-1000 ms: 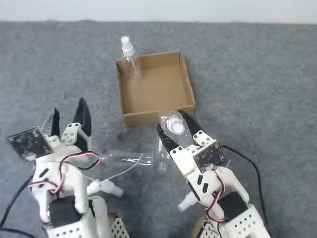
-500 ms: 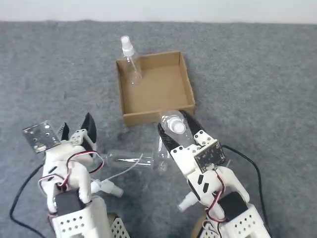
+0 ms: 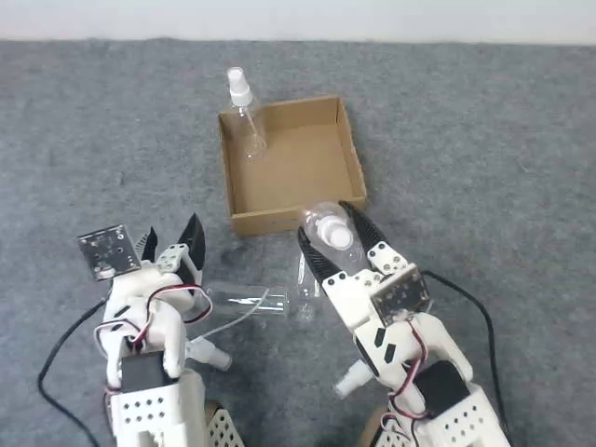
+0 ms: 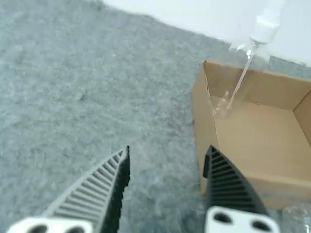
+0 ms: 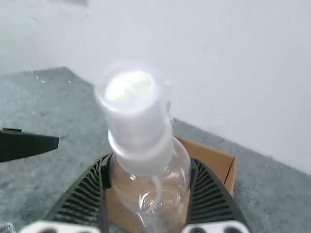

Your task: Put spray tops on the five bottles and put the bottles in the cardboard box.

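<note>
Lower centre: loose spray top (image 3: 209,354), white, thin dip tube, near an uncapped bottle (image 3: 247,300) lying on the grey felt-like surface (image 3: 484,140). Left end effector (image 3: 174,228) released, empty. Frame centre: right end effector (image 3: 326,223) clenched on the capped spray bottle (image 3: 332,233) below its shoulder. The bottle is probably light, thin-walled and slick; grip the body gently. Beyond: stiff cardboard box (image 3: 289,216), with an upright bottle (image 3: 247,121) in its upper-left corner.
</note>
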